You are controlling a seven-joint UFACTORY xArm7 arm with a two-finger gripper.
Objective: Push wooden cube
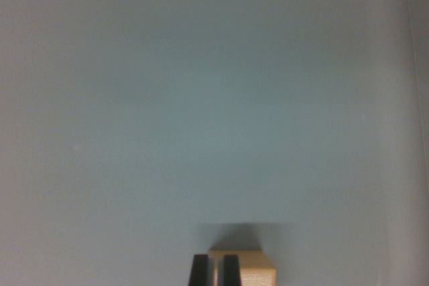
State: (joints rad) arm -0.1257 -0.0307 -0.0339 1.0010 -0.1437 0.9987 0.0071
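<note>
Just tool (214, 271) touching wooden cube (253, 269).

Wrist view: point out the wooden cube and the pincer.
wooden cube (253, 267), wrist view, on its pale top face.
pincer (214, 270), wrist view, midway between the two dark fingertips.

From my remote seat I can't name the place for certain — nothing here says kitchen, home or shop. All I see is a bare, pale blue-grey surface (201, 112) filling almost the whole wrist view, evenly lit and soft in focus. A faint paler strip (419, 98) runs down the wrist view's right edge. That plainness reads to me like a lab or test bench — a guess only.
</note>
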